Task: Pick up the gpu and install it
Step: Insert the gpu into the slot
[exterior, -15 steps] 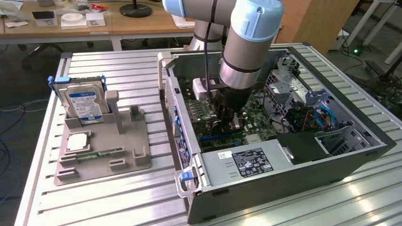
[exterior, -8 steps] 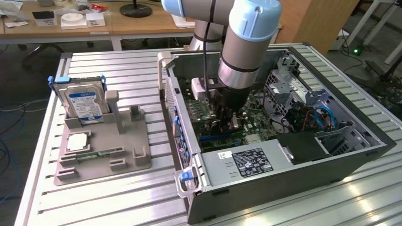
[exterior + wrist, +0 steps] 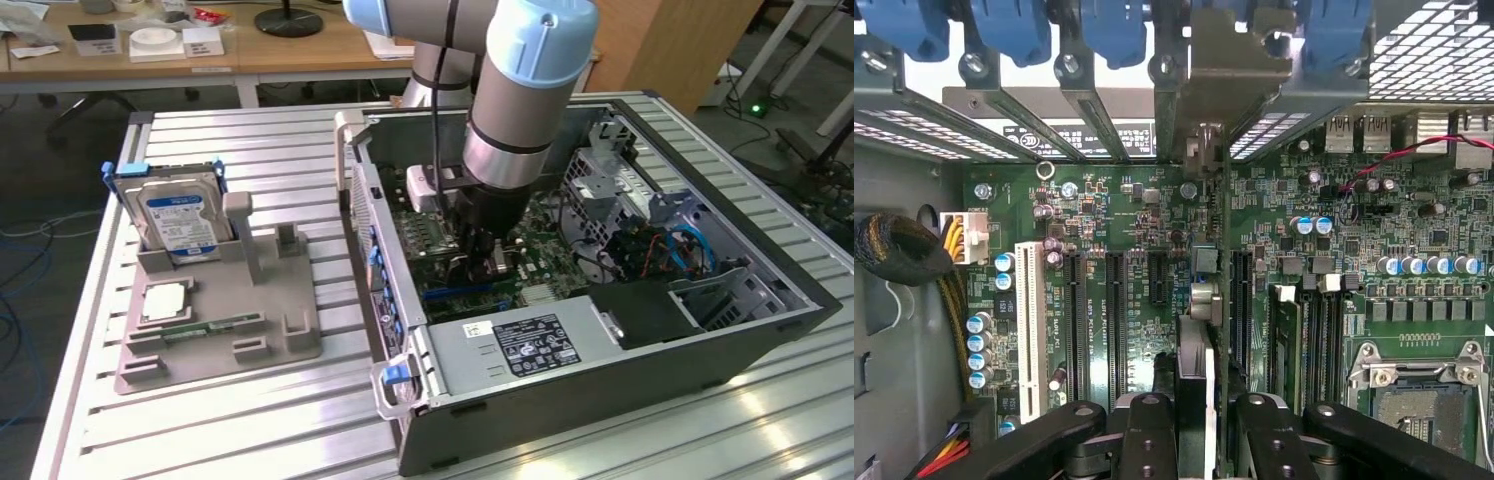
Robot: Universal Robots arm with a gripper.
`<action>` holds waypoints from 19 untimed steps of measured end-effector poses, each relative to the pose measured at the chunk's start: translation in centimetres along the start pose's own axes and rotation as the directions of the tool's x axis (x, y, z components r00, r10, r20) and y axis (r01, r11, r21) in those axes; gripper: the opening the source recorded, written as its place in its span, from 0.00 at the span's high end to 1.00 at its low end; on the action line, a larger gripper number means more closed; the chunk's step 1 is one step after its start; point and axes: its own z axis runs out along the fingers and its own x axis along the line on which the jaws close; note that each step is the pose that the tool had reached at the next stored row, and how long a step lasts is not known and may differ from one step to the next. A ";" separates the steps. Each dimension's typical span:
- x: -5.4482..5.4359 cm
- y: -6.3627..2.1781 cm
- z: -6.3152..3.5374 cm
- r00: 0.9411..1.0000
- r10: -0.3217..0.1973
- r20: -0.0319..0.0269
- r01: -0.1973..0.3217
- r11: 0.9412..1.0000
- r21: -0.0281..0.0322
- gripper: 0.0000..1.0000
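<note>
My gripper [image 3: 478,248] reaches down inside the open computer case [image 3: 747,330], over the green motherboard [image 3: 534,262]. It is shut on the gpu [image 3: 1206,330], which shows edge-on in the wrist view as a thin upright card between the two black fingers [image 3: 1146,440]. The card's silver end bracket [image 3: 1239,75] stands against the rear slot openings of the case. The card's lower edge lies along the line of a black expansion slot [image 3: 1239,300] on the motherboard [image 3: 1104,210]; whether it is seated I cannot tell.
A grey fixture [image 3: 220,345] on the slatted table holds a hard drive [image 3: 180,215] with a blue-white label and a small green memory stick [image 3: 211,325]. Inside the case are the power supply [image 3: 527,345], drive cages [image 3: 627,185], blue slot clips [image 3: 1019,25], a braided cable [image 3: 899,250] and the CPU socket [image 3: 1424,390].
</note>
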 end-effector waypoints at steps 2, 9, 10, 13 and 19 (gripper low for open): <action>0.0 -0.02 0.00 1.000 0.000 0.000 0.000 1.000 0.000 0.72; 0.0 -0.14 0.00 1.000 -0.004 0.000 0.004 1.000 0.000 0.72; 0.0 -0.14 0.02 1.000 -0.004 0.000 0.004 1.000 0.000 0.72; 0.0 -0.14 0.17 1.000 -0.004 0.000 0.004 1.000 0.000 0.72; 0.0 -0.14 0.37 1.000 -0.004 0.000 0.004 1.000 0.000 0.72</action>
